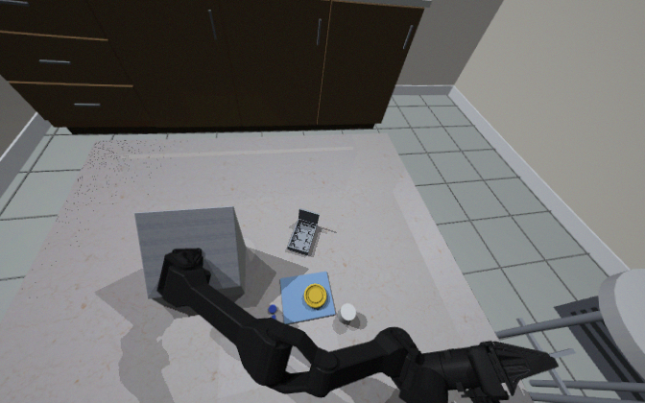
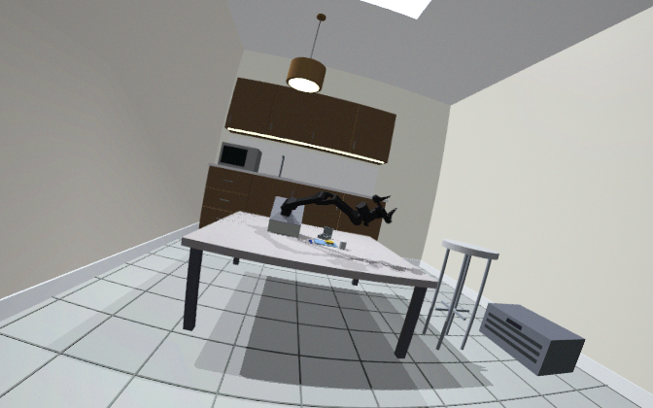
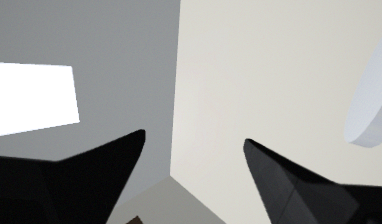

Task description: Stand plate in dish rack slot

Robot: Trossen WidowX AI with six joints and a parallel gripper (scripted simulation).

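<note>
On blue sq. mat (image 1: 295, 299) (image 2: 320, 242): round ridged yellow plate (image 1: 315, 296) (image 2: 328, 242); blk. angular gripper (image 1: 530, 367) (image 2: 393, 206) (image 3: 195, 139) open, w/ nothing held.

Kitchen with brown wall cabinets (image 2: 311, 119), microwave (image 2: 239, 156), tap (image 2: 282, 166), base cupboards (image 1: 204, 70) (image 2: 227, 192), tiled floor (image 1: 445, 150) (image 2: 131, 314)

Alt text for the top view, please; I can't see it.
A yellow round plate lies on a blue square on the table, between small blue discs and a white cylinder. The black arm stretches past them, its tool well away to the right.
</note>
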